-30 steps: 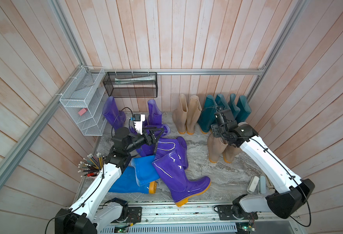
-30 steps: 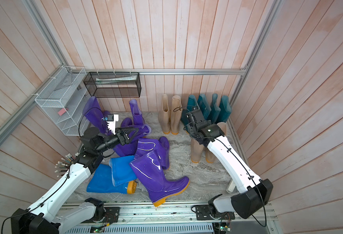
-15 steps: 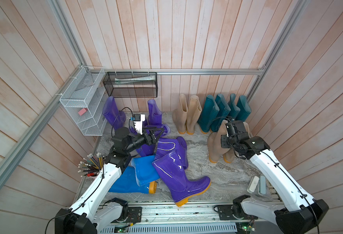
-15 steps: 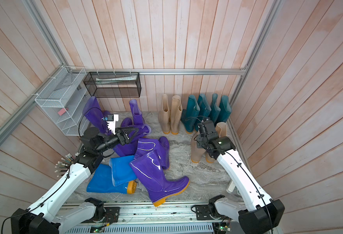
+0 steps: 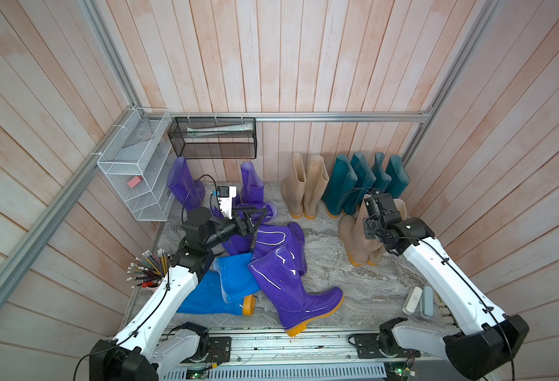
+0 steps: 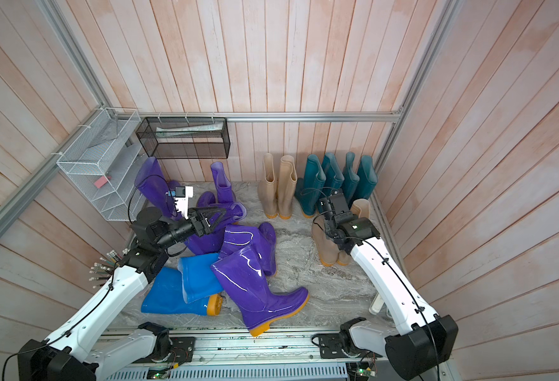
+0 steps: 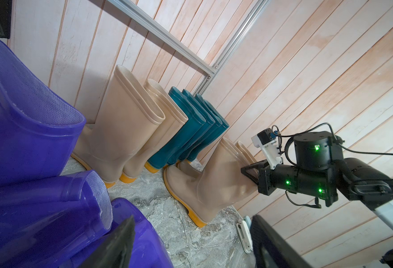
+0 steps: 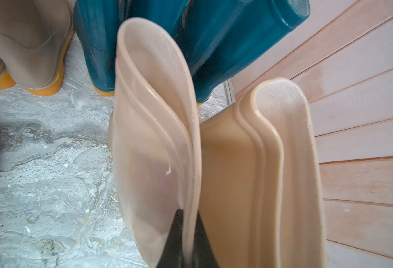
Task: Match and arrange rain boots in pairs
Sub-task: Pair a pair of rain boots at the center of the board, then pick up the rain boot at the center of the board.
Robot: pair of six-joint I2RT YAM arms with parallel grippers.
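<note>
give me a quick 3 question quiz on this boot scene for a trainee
1. True or false: the right gripper is shut on the cuff of a translucent beige rubber boot.
2. How many dark teal rubber boots stand upright in a row? A) two B) four C) six
3. Fill in: the bright blue rubber boots lie on their ___.

Key: 1 true; 2 B; 3 sides
</note>
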